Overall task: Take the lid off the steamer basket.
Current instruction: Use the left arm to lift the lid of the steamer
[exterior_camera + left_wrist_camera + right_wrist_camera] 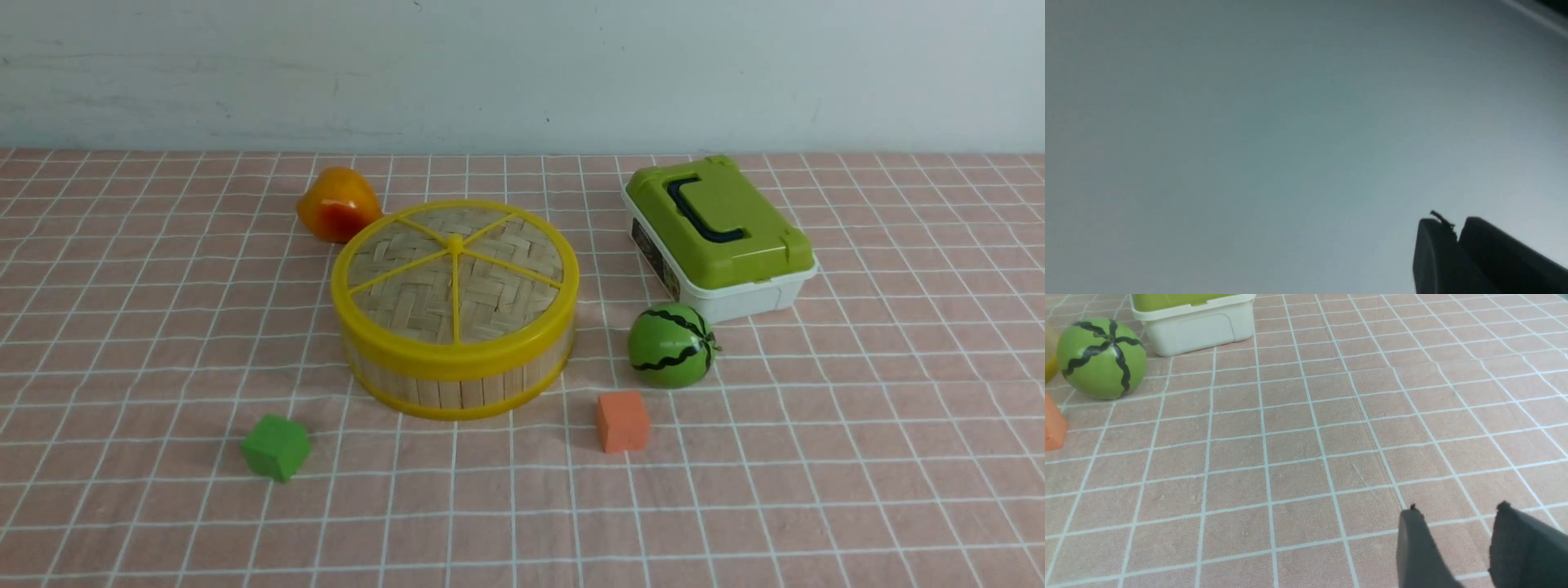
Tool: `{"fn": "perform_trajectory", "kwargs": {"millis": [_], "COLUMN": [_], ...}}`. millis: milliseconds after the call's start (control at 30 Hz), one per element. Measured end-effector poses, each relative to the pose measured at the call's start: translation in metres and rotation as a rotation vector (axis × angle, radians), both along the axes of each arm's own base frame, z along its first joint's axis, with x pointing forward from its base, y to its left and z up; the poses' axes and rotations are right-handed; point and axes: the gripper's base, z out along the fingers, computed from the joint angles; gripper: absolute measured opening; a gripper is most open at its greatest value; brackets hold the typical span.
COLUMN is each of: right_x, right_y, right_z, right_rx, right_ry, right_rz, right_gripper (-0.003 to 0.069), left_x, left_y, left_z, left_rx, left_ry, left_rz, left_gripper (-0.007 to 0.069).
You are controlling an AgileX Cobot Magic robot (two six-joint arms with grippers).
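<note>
green cube (277,447) sits nearest the camera in my front view, short of the steamer basket (461,387) and off to its left. the basket stands upright on the tabletop (735,506), just left of centre, and its lid (455,273) is seated flat on top. neither arm reaches into that view, so the relation that matters is the lid lying ahead of both grippers; being round, it has no long axis to match. i judge the left arm the nearer one, though its wrist view is dim and blurred. there the left gripper (1449,230) has its fingertips almost together, with nothing i can make out between them. the right gripper (1457,506) stands apart over bare tabletop, holding nothing. the lid is woven bamboo, with a thick yellow rim, yellow spokes and a small centre knob that i'd probably pinch to lift it.
</note>
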Motion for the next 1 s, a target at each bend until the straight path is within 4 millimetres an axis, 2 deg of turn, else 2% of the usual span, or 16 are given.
{"fn": "perform_trajectory", "kwargs": {"millis": [33, 100, 133, 167, 200, 233, 267, 333, 400, 467, 500, 700, 733, 767, 833, 1000], "right_x": [0.000, 0.000, 0.000, 0.000, 0.000, 0.000, 0.000, 0.000, 0.000, 0.000, 0.000, 0.000, 0.000, 0.000, 0.000, 0.000], "right_y": [0.000, 0.000, 0.000, 0.000, 0.000, 0.000, 0.000, 0.000, 0.000, 0.000, 0.000, 0.000, 0.000, 0.000, 0.000, 0.000], "right_z": [0.000, 0.000, 0.000, 0.000, 0.000, 0.000, 0.000, 0.000, 0.000, 0.000, 0.000, 0.000, 0.000, 0.000, 0.000, 0.000], "right_rx": [0.000, 0.000, 0.000, 0.000, 0.000, 0.000, 0.000, 0.000, 0.000, 0.000, 0.000, 0.000, 0.000, 0.000, 0.000, 0.000], "right_ry": [0.000, 0.000, 0.000, 0.000, 0.000, 0.000, 0.000, 0.000, 0.000, 0.000, 0.000, 0.000, 0.000, 0.000, 0.000, 0.000], "right_rz": [0.000, 0.000, 0.000, 0.000, 0.000, 0.000, 0.000, 0.000, 0.000, 0.000, 0.000, 0.000, 0.000, 0.000, 0.000, 0.000], "right_gripper": [0.0242, 0.0242, 0.0242, 0.0242, 0.0242, 0.0242, 0.0242, 0.0242, 0.0242, 0.0242, 0.0242, 0.0242, 0.0242, 0.0242, 0.0242, 0.0242], "left_x": [0.000, -0.007, -0.007, -0.011, -0.011, -0.008, -0.007, 0.012, 0.024, 0.060, 0.063, 0.135, 0.139, 0.157, 0.177, 0.223], "left_y": [0.000, -0.001, -0.001, -0.002, -0.002, -0.003, -0.003, -0.006, -0.007, -0.009, -0.009, -0.015, -0.015, -0.018, -0.023, -0.037], "left_z": [0.002, 0.032, 0.034, 0.051, 0.053, 0.070, 0.071, 0.083, 0.084, 0.073, 0.072, 0.038, 0.037, 0.034, 0.033, 0.038], "left_rx": [-0.006, -0.010, -0.006, 0.017, 0.022, 0.045, 0.048, 0.088, 0.108, 0.137, 0.138, 0.115, 0.110, 0.098, 0.109, 0.172], "left_ry": [0.000, 0.047, 0.052, 0.101, 0.108, 0.204, 0.217, 0.424, 0.524, 0.742, 0.757, 1.217, 1.246, 1.385, 1.531, 1.701], "left_rz": [-0.008, -0.035, -0.034, -0.028, -0.025, -0.022, -0.022, -0.018, -0.015, -0.017, -0.018, -0.079, -0.086, -0.119, -0.165, -0.315], "left_gripper": [0.0064, 0.0000, -0.0011, -0.0013, -0.0013, -0.0013, -0.0013, -0.0013, -0.0013, -0.0013, -0.0013, -0.0013, -0.0013, -0.0013, -0.0013, -0.0013]}}
